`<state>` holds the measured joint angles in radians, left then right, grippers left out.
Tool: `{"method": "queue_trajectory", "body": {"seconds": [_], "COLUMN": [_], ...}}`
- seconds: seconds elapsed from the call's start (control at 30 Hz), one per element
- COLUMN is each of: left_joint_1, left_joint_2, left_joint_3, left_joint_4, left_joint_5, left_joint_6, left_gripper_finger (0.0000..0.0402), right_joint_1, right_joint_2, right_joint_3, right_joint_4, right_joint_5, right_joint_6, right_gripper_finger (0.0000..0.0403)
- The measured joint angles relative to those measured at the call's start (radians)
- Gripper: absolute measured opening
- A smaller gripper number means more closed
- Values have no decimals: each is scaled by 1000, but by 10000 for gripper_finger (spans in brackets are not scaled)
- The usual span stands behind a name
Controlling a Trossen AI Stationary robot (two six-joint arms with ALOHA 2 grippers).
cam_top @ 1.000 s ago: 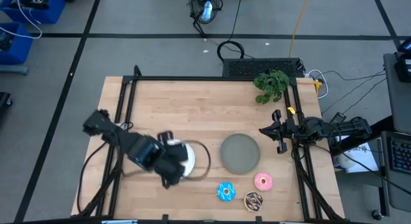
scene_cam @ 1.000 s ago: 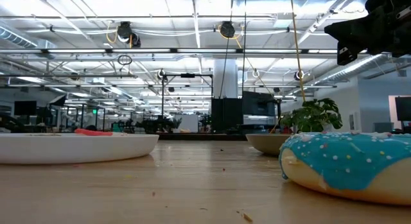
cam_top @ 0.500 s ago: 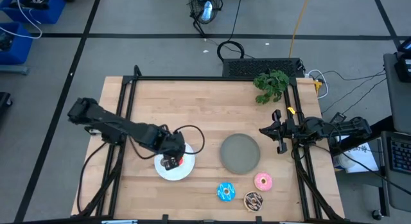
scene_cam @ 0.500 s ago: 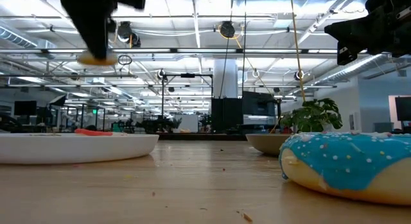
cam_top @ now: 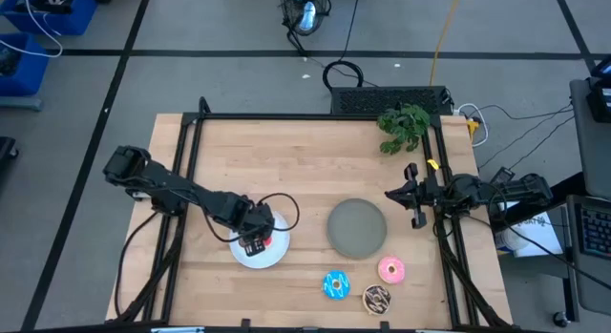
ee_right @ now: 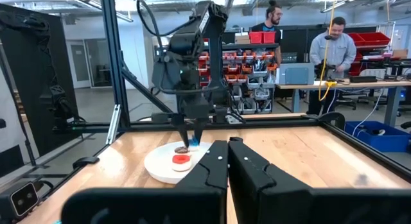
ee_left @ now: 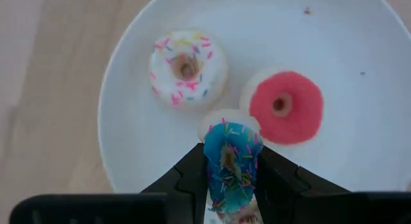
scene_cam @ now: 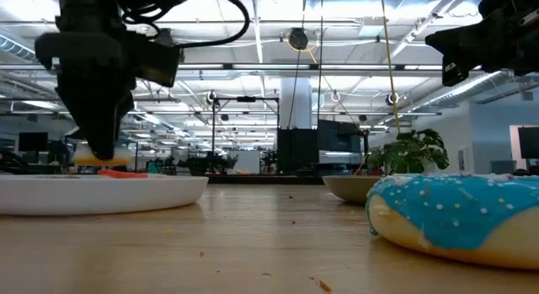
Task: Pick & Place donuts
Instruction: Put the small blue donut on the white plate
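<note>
My left gripper (cam_top: 254, 241) hangs over the round white plate (cam_top: 274, 258) and is shut on a tiny blue sprinkled donut (ee_left: 228, 165). A tiny whitish-pink donut (ee_left: 187, 68) and a tiny red donut (ee_left: 284, 106) lie flat on that plate (ee_left: 128, 134). The larger blue (cam_top: 335, 284), pink (cam_top: 390, 269) and brown sprinkled (cam_top: 376, 298) donuts lie on the table near its near edge. My right gripper (cam_top: 409, 195) waits shut at the table's right edge. I cannot pick out the tiny brown donut for certain. My left gripper pinches the tiny blue donut between its two fingers (ee_left: 196, 167), which press on opposite sides of the ring (ee_left: 212, 161). The fingers come from above, pointing down. The donut is held roughly flat just over the white plate; whether it touches the plate I cannot tell.
The round grey plate (cam_top: 357, 227) sits right of the white plate, with bare wood between them. A green plant (cam_top: 403, 126) stands at the far right corner. Black frame rails run along the table's sides. People stand in the room beyond the table (ee_right: 331, 51).
The left arm has swung over the white plate and come down, carrying the tiny blue donut from high above the plate to just over it. The right arm and the other donuts have kept still.
</note>
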<state>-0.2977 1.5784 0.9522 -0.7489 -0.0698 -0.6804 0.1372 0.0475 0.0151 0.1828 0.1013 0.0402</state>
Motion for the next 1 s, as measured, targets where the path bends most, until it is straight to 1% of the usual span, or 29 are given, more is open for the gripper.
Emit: {"method": "queue_trajectory", "body": {"seconds": [0.1, 0.3, 0.47, 0.6, 0.7, 0.87, 1.0], "left_joint_1": [3, 3, 4, 1, 0, 0, 0], "left_joint_2": [0, 0, 5, 5, 5, 5, 5], "left_joint_3": [-42, -83, -98, -98, -98, -98, -93], "left_joint_4": [55, 73, 72, 95, 108, 104, 100], "left_joint_5": [-18, -24, -35, -17, -7, 14, 17], "left_joint_6": [1, -34, -40, -27, -22, -2, 6], "left_gripper_finger": [108, 108, 108, 116, 145, 220, 271], "right_joint_1": [0, 0, 0, 0, 0, 0, 0], "right_joint_2": [0, 0, 0, 0, 0, 0, 0], "right_joint_3": [0, 0, 0, 0, 0, 0, 0], "right_joint_4": [-1, -1, 0, 0, 0, 0, 0], "right_joint_5": [0, 1, 1, 2, 2, 2, 2], "right_joint_6": [0, -1, -2, 0, 0, 0, -2], "right_gripper_finger": [0, 0, 0, 0, 0, 0, 0]}}
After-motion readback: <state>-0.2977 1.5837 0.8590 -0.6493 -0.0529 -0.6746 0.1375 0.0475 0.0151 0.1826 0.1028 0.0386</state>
